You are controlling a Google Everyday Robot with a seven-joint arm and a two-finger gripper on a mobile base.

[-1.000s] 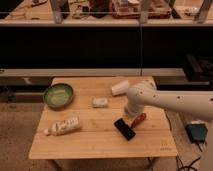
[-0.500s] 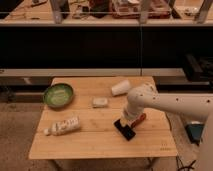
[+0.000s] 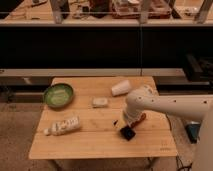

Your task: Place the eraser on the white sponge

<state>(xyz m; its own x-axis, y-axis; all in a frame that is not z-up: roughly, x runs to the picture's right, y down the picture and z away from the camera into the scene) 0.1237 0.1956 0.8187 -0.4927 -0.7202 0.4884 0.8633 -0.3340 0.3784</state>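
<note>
**Operator:** Entry for this moment: where is the eraser, and is it held?

**Notes:** The eraser (image 3: pixel 128 133) is flat on the table (image 3: pixel 75 147), right of centre and toward the front edge. The claw (image 3: pixel 123 124) is directly above it, clear of its top. You cannot tell from this view whether the claw is spread or pressed together, because the white wrist covers that spot. Log the eraser as not held.

**Operator:** How should I expect it to handle?

**Notes:** Judgement only. It is a small, flat, dark block, so likely light and firm with a slight give. It probably has a grippy surface and is not fragile. Take it across the short width near the middle, so it hangs level and does not pivot. Because it is so thin, you must come right down to the wood to get hold of it.

**Operator:** Anything nearby to watch?

**Notes:**
- A reddish-brown stick (image 3: pixel 140 119) lies just beside the claw on the right, so keep it out of the pinch.
- The white sponge (image 3: pixel 100 102) sits up and to the left, apart from the eraser with bare wood between them. It looks soft and about as long as the eraser, so set the block down centred and flat.
- Farther out are a tipped paper cup (image 3: pixel 121 88), a green bowl (image 3: pixel 58 95) and a white bottle (image 3: pixel 64 126) on its side. None of them is on the straight path to the sponge.
</note>
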